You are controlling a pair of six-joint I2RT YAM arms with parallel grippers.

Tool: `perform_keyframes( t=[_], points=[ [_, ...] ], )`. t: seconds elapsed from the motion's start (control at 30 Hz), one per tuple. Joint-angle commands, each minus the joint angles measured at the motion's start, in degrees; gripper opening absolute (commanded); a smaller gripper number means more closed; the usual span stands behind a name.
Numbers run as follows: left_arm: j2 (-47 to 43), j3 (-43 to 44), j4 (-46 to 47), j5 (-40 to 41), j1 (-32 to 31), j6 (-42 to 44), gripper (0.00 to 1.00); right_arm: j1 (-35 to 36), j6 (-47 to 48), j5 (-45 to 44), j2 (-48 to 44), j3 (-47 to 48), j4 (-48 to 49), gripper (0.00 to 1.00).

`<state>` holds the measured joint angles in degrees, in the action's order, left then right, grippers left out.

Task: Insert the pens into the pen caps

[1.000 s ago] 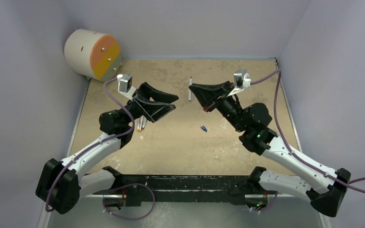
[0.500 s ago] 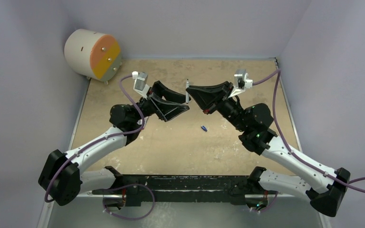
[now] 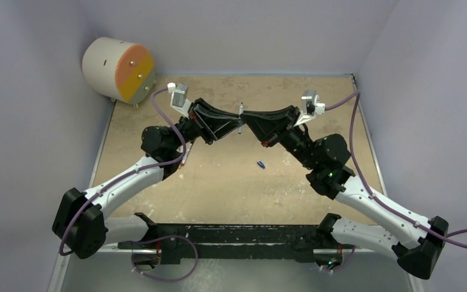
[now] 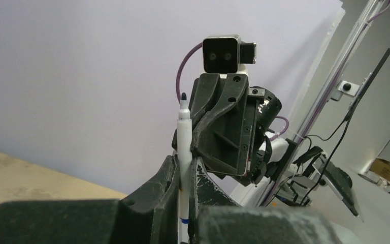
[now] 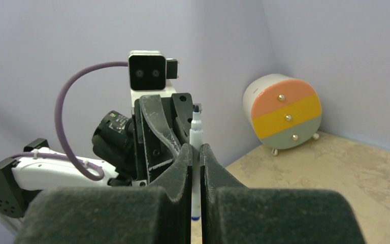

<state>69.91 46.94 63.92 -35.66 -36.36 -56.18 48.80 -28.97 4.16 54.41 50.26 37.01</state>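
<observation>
One white pen (image 3: 241,115) with a dark tip stands upright in the air over the back middle of the table. Both grippers meet on it. My left gripper (image 3: 238,124) comes from the left and my right gripper (image 3: 247,119) from the right. In the left wrist view the pen (image 4: 184,129) sits pinched between the left gripper's (image 4: 185,175) jaws. In the right wrist view the same pen (image 5: 196,136) is clamped in my right gripper (image 5: 195,157), its blue lower end showing below. A small blue pen cap (image 3: 261,163) lies on the table in front of the right arm.
A round cream drawer cabinet (image 3: 118,68) with orange and yellow fronts stands in the back left corner, also in the right wrist view (image 5: 284,114). Purple-grey walls close in the sandy table (image 3: 231,182) on three sides.
My left arm swung right from the table's left side up to the pen and its open jaws closed on it. The right gripper kept hold of the pen, shifting slightly.
</observation>
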Motion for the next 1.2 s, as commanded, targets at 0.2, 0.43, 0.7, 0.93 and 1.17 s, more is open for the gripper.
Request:
perform_keyframes(
  t=[0.2, 0.43, 0.7, 0.93, 1.17],
  points=[
    [1.02, 2.21, 4.03, -6.41, -0.38, -2.49, 0.0, 0.24, 1.84, -1.3, -0.54, 2.24, 0.6, 0.03],
    [0.26, 5.06, -9.88, -11.04, -0.38, 5.88, 0.0, 0.2, 3.92, -2.09, 1.9, 7.13, -3.52, 0.51],
    [-2.19, 6.08, -20.04, -9.08, -0.38, 14.56, 0.0, 0.25, 4.67, -1.57, 2.41, 7.92, -6.65, 0.03],
    [-2.91, 6.19, -17.55, -7.67, -0.38, 13.23, 0.0, 0.2, 3.38, -2.4, 0.66, 5.64, -6.95, 0.18],
    [-2.79, 6.81, -15.59, -5.88, -0.38, 12.2, 0.0, 0.25, 4.1, -1.97, -0.72, 3.53, -9.75, 0.25]
  ],
)
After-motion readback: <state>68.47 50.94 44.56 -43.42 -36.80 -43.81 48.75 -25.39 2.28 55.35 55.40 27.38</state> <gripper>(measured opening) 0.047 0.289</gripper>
